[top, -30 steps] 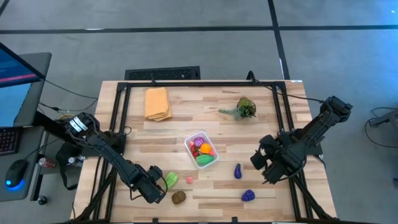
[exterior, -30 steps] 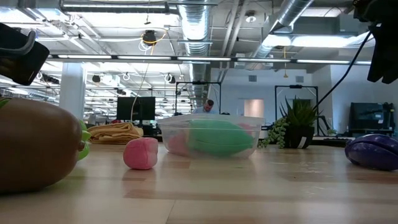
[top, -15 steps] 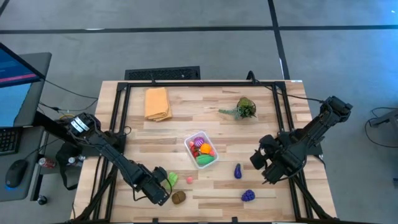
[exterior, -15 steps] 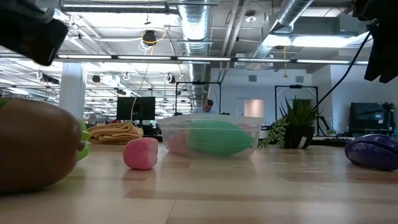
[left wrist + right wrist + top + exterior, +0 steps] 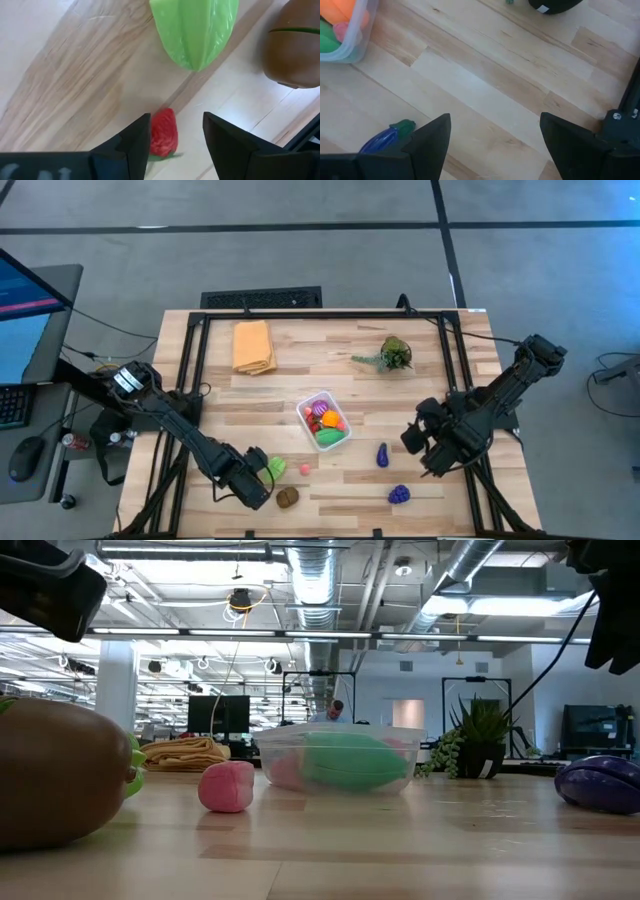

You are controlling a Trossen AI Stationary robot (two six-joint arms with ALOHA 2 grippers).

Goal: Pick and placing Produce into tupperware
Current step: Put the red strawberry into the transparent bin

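We judge the step in hand to be the approach on a red strawberry (image 5: 164,132). Our left pincer (image 5: 172,137) hangs over the 7 o'clock part of the wooden surface (image 5: 290,360), fingers partly open and holding nothing, with the strawberry lying on the wood between the two fingertips in the left wrist view. Just past it lie a green star-shaped fruit (image 5: 197,30) and a brown kiwi (image 5: 295,42); from above the green fruit (image 5: 275,469) sits just beside the pincer and the kiwi (image 5: 287,497) at 6 o'clock of it. The strawberry itself is hidden under the arm in the high view.

The tupperware (image 5: 324,420) stands near the middle of the surface, already holding several pieces, a large green one and an orange one among them. A small pink piece (image 5: 304,468) lies at 7 o'clock of it.

Our right pincer (image 5: 492,145) waits at the 4 o'clock side, fingers wide apart and empty, with a blue-purple eggplant (image 5: 382,455) near it and a purple grape bunch (image 5: 399,494) at 6 o'clock of that.

Next we would need to lower the left pincer squarely over the strawberry, close on it, lift, and carry it toward 1 o'clock to the tupperware.
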